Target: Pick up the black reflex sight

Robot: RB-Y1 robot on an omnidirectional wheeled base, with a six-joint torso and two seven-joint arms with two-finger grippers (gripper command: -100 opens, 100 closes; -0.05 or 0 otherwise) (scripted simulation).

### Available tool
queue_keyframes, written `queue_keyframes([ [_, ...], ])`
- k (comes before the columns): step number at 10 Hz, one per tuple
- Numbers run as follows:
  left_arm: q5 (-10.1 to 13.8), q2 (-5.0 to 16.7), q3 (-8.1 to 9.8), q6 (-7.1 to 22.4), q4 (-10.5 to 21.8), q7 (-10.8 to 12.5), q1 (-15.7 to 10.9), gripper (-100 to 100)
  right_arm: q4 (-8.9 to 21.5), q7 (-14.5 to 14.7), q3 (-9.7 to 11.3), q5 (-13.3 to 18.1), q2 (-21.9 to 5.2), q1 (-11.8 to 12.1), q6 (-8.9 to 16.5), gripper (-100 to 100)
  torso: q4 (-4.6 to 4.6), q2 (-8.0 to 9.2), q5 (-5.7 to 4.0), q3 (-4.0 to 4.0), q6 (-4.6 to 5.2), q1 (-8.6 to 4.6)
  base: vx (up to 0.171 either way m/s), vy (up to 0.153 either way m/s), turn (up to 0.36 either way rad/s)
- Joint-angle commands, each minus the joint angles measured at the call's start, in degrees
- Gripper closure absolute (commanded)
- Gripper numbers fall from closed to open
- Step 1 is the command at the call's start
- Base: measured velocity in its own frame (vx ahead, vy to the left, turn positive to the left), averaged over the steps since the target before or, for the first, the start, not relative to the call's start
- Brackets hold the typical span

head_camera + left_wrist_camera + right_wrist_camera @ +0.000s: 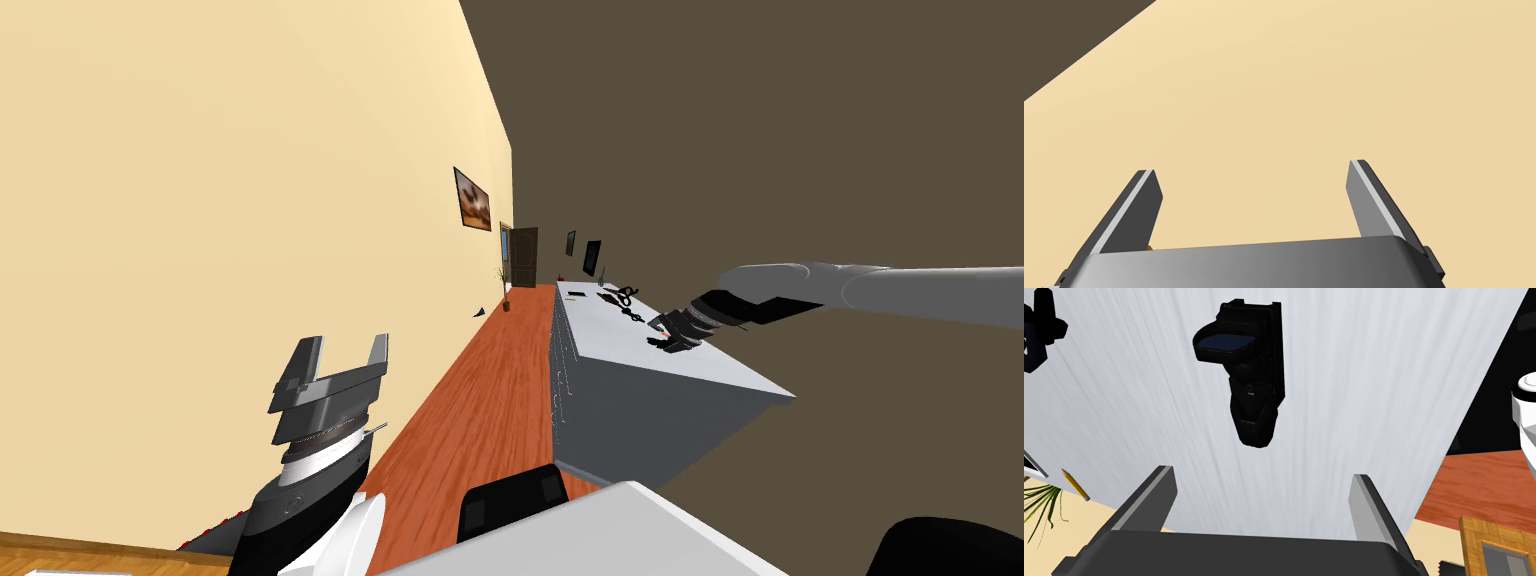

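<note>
Right gripper [1261,475] lined up on the sight [1254,388]

The black sight lies flat on the cabinet top [1349,388], just ahead of the spread, empty fingers [1369,503] and centred between them, likely so a straight reach brackets it. The left gripper [345,350], also spread and empty, is held aside by the cream wall [200,200].
</note>
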Motion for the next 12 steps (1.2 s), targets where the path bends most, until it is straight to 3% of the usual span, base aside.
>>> queue_keyframes([
  [1,0.00,0.00,0.00,0.00,0.00,0.00,0.00,0,0.02,-1.13,1.20,1.90,-2.69,2.08,0.23,-100,0.00,0.00,0.00,0.00,0.00,0.00,0.064,-0.044,0.037],
  [6,0.00,0.00,0.00,0.00,0.00,0.00,0.00,0,0.01,-1.63,1.92,2.52,-4.23,3.63,0.31,-100,0.03,0.11,0.03,0.06,0.00,0.10,0.031,-0.023,0.012],
  [7,0.00,0.00,0.00,0.00,0.00,0.00,0.00,0,0.04,-1.58,1.92,2.45,-4.34,3.79,0.38,0,0.04,0.16,0.03,0.10,0.01,0.12,0.000,0.000,0.000],
  [8,0.00,0.00,0.00,0.00,0.00,0.00,0.00,0,-0.23,-0.80,2.83,2.92,-2.46,4.39,1.97,-100,0.05,0.18,0.04,0.11,0.01,0.13,0.010,0.009,0.091],
  [10,0.00,0.00,0.00,0.00,0.00,0.00,0.00,0,-0.23,-0.80,2.83,2.92,-2.46,4.39,1.97,-100,0.04,0.13,0.04,0.08,0.01,0.16,0.018,0.013,0.025],
  [11,0.00,0.00,0.00,0.00,0.00,0.00,0.00,0,-0.40,-0.27,3.43,3.24,-1.22,4.81,3.03,-100,0.04,0.14,0.05,0.09,0.01,0.18,0.034,0.014,0.095],
  [12,0.00,0.00,-0.01,0.00,0.00,0.00,0.00,0,0.26,-0.06,2.85,2.57,-1.96,5.11,2.23,-100,0.03,0.08,0.04,0.05,-0.01,0.17,0.019,0.004,0.023],
])
